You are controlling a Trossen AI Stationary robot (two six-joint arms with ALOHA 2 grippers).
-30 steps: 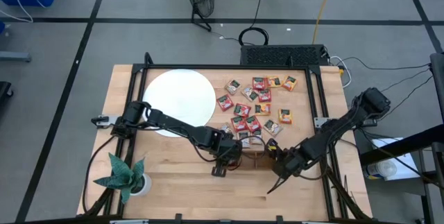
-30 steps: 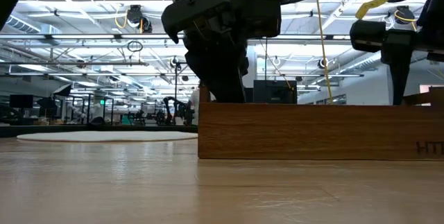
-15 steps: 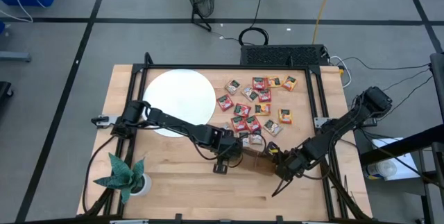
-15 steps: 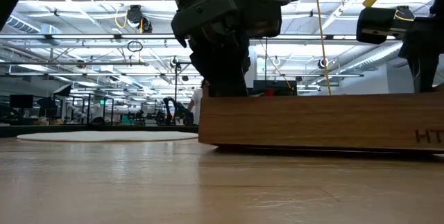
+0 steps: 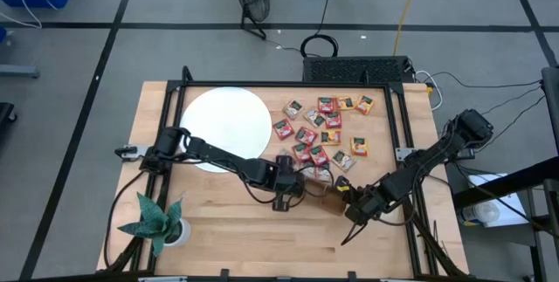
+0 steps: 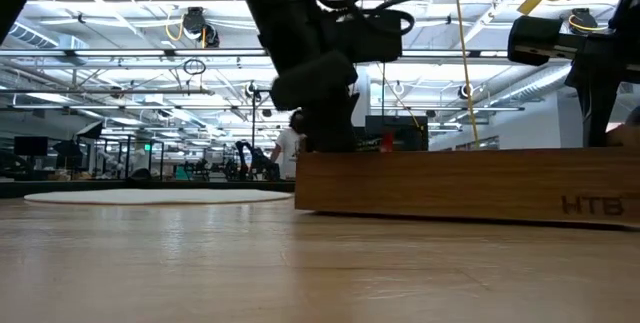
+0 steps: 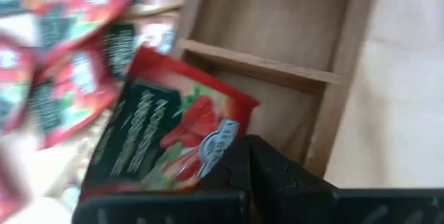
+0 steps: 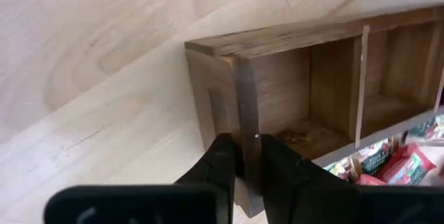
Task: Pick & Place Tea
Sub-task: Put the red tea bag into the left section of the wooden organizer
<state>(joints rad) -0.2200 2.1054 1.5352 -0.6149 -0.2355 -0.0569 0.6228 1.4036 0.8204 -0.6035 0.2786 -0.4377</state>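
My left gripper (image 5: 286,179) is shut on a red tea sachet (image 7: 166,130) beside the left end of the brown wooden three-compartment tray (image 5: 321,193). Below the sachet, the left wrist view shows the tray's compartments (image 7: 277,64). My right gripper (image 8: 251,158) is shut on the tray's right end. Several more red, green and yellow tea sachets (image 5: 321,129) lie flat on the table beyond the tray, and some show in the left wrist view (image 7: 62,71). My left gripper pinches one corner of the red sachet (image 7: 216,156) between its two fingers, slanting down from above. The sachet is lifted clear and stands out tilted beyond the fingertips (image 7: 267,175). My right gripper pinches the tray's end wall (image 8: 244,123) between its two fingers. One finger (image 8: 291,172) is inside the end compartment and one (image 8: 216,165) outside. The fingers slant down from the table's right. Whether that end is off the table I cannot tell.
A big white disc (image 5: 225,127) lies at the far left of the table. A green paper plant in a white pot (image 5: 159,221) stands at the near left corner. A black frame (image 5: 402,116) runs along the table's edges. Bare wood lies in front of the tray.
My left gripper has swung its tip toward the table's far edge, carrying the red sachet with it. The tray has slid and turned a little on the table; in the low view its lettered near side has moved toward the left.
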